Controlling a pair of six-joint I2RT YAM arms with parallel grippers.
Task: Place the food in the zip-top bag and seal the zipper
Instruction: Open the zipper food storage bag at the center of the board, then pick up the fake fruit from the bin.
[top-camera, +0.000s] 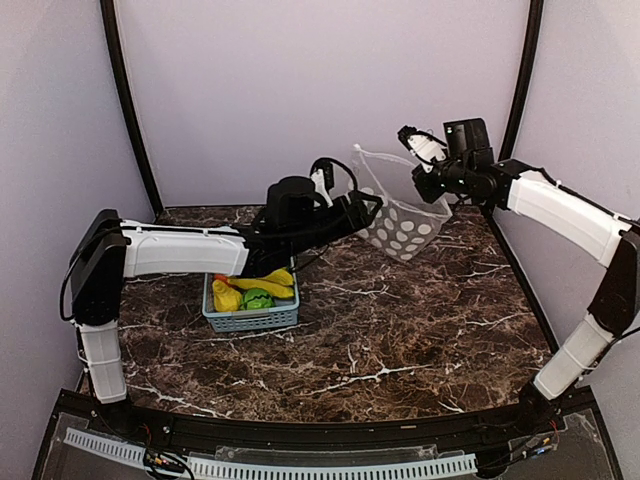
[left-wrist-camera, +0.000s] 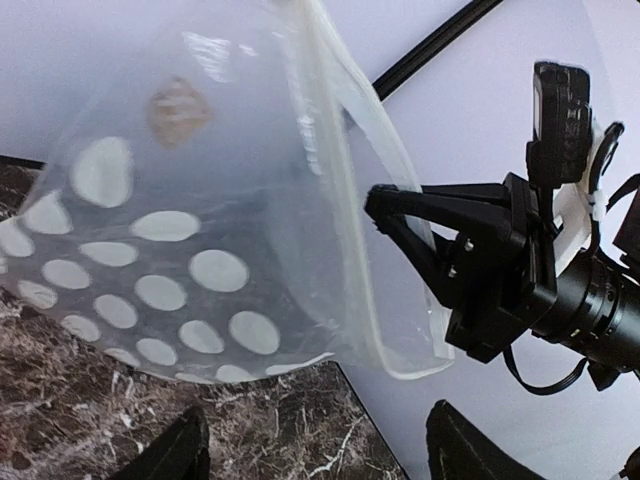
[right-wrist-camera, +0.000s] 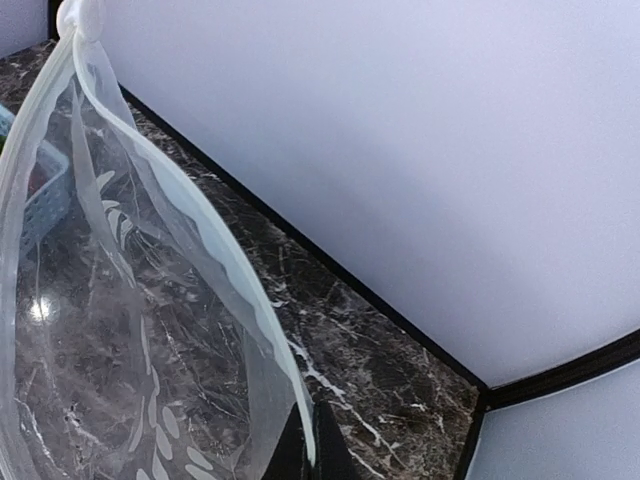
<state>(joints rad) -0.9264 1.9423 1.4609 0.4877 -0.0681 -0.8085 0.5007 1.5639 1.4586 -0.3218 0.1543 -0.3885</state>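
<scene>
The zip-top bag, clear with white dots, hangs in the air at the back right, its mouth open. My right gripper is shut on the bag's mouth edge; the right wrist view shows its fingertips pinching the zipper strip. My left gripper is open and empty just left of the bag. In the left wrist view its fingers are spread wide below the bag, apart from it. The food, a yellow banana bunch, a green piece and a yellow pear, lies in the basket.
The light-blue slotted basket stands on the dark marble table left of centre, under my left arm. Purple walls with black corner posts close in the back and sides. The basket also shows through the bag in the right wrist view.
</scene>
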